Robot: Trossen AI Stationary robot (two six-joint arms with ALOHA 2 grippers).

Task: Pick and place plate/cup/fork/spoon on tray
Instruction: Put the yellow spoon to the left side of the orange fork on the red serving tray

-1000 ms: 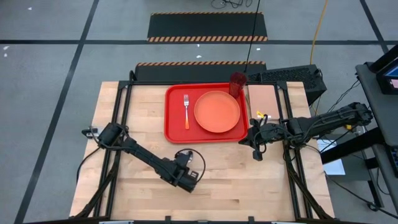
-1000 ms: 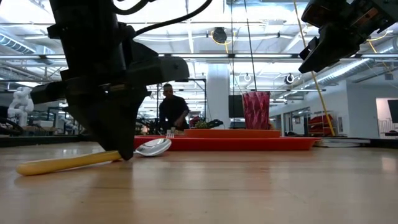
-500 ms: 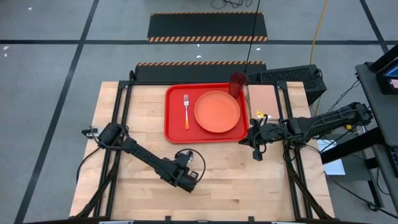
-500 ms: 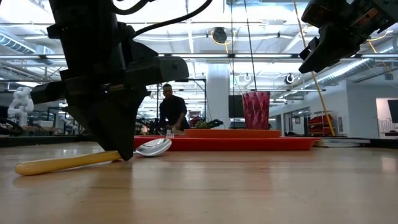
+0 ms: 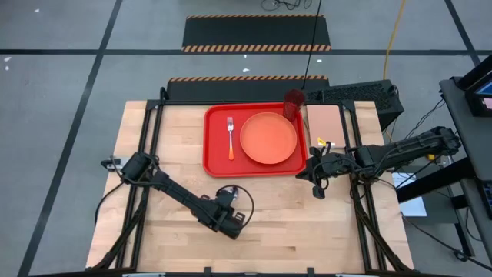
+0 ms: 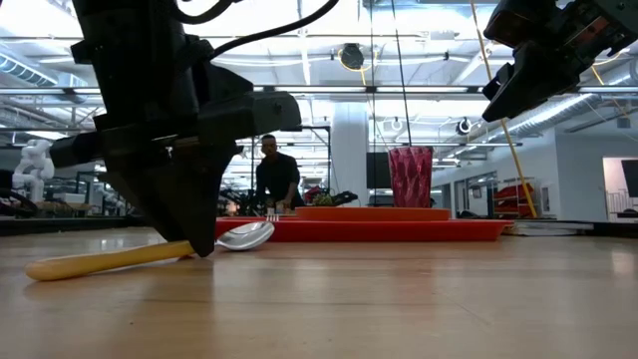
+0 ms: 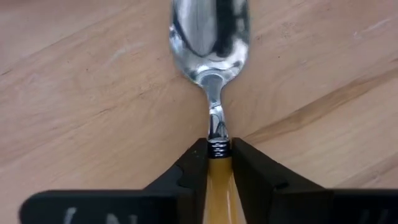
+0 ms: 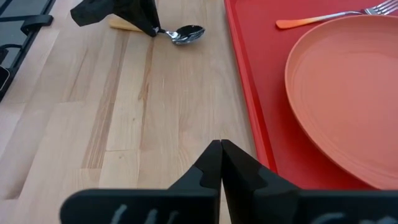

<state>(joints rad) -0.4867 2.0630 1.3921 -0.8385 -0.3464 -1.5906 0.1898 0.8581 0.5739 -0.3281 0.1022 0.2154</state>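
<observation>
The spoon (image 7: 210,37), with a silver bowl and a yellow handle, lies on the bare wood in front of the red tray (image 5: 215,131). My left gripper (image 7: 217,152) stands over it, shut on the handle; in the high view (image 5: 225,219) it hides most of the spoon. On the tray lie the orange plate (image 5: 269,138) and the fork (image 5: 231,137). The dark red cup (image 5: 294,102) stands at the tray's far right corner. My right gripper (image 5: 317,185) hangs shut above the table by the tray's near right corner, holding nothing. My left gripper pinches the yellow handle (image 7: 217,177) between its two fingers, right where it meets the metal neck. The fingers come steeply from above, one on each side of the handle. The spoon lies on the table, its handle's free end (image 6: 45,269) on the wood.
A tan-pink pad (image 5: 324,121) lies to the right of the tray. Bare wood stretches along the table's near side and left part. A person stands in the room far behind the table in the low view (image 6: 274,179).
</observation>
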